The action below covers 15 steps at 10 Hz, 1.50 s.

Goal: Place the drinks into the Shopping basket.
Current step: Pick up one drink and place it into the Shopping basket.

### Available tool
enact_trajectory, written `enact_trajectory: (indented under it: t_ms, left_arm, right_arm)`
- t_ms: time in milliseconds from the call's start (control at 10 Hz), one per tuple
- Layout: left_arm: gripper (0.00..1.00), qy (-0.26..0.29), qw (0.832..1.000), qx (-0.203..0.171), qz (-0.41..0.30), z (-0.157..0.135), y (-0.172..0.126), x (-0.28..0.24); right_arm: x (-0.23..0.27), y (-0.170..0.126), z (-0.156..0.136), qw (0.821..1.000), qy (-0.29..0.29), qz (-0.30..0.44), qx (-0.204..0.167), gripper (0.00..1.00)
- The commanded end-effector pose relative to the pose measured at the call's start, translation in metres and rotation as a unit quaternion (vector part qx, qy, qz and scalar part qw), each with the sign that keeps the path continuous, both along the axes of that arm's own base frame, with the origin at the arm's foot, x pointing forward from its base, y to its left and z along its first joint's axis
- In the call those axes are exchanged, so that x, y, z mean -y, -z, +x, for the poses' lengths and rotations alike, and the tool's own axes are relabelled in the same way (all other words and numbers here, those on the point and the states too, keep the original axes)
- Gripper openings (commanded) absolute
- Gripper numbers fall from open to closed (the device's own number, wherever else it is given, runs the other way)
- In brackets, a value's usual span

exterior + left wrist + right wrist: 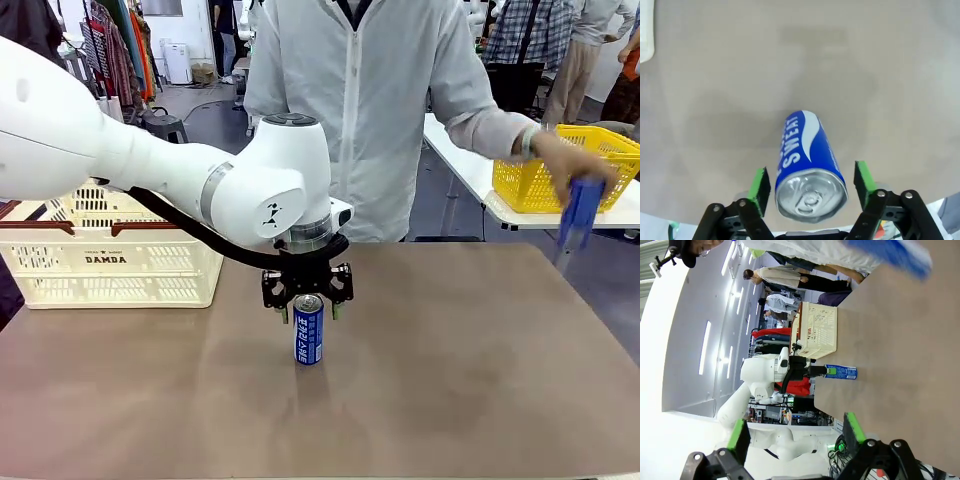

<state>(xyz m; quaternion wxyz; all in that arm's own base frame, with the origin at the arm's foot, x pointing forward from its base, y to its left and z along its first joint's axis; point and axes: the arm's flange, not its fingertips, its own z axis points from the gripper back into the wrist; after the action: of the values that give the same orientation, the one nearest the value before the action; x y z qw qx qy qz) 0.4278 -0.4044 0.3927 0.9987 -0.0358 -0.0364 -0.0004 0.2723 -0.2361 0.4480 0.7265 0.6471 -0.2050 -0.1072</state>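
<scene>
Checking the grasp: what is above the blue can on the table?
The left gripper hangs over the blue can, green pads flanking its silver lid with gaps each side. Nothing rests on the lid. The can's far side is hidden.

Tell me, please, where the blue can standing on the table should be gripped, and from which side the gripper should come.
Grip the blue can on its round side wall just below the silver top, coming down from above. It stands upright on the bare table, slim enough to fit between the jaws. The left gripper hangs over it so, one green pad on each side.
</scene>
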Motion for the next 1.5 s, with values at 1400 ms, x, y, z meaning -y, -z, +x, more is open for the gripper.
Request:
enact_trajectory:
  t_ms: [1400]
  left_arm:
    - [0.0, 0.013, 0.998, 0.03, -0.051, -0.01, -0.222, -0.278]
  right_arm:
    - [0.002, -0.003, 0.002, 1.0, 0.002, 0.003, 0.016, 1.0]
